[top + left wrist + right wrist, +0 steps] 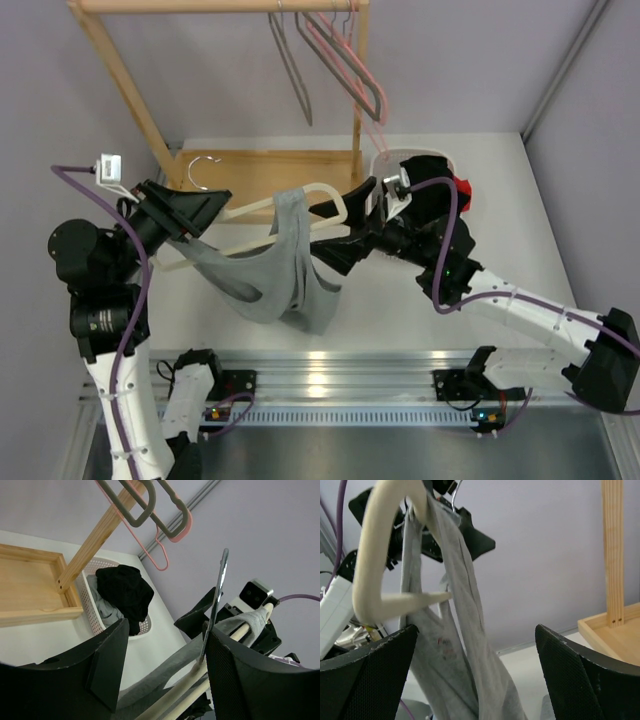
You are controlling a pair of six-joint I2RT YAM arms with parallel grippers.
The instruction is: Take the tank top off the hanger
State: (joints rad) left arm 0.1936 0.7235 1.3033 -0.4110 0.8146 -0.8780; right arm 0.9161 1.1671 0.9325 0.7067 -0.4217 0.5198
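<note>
A cream hanger (255,208) is held tilted in the air over the table, with a grey tank top (270,280) draped from it. My left gripper (205,215) is at the hanger's neck, just below the metal hook (205,165). In the left wrist view its jaws stand apart; the hanger (177,694) and hook lean on the right finger (240,680). A grey strap (150,682) runs between the jaws. My right gripper (350,225) is open at the hanger's right end. In its wrist view the tank top (465,655) hangs between the wide jaws, below the hanger's curved end (367,570).
A wooden clothes rack (260,170) stands at the back, with several empty grey and pink hangers (345,60) on its rail. A white basket (385,160) with black clothing sits at the back right, also in the left wrist view (92,605). Walls close in on both sides.
</note>
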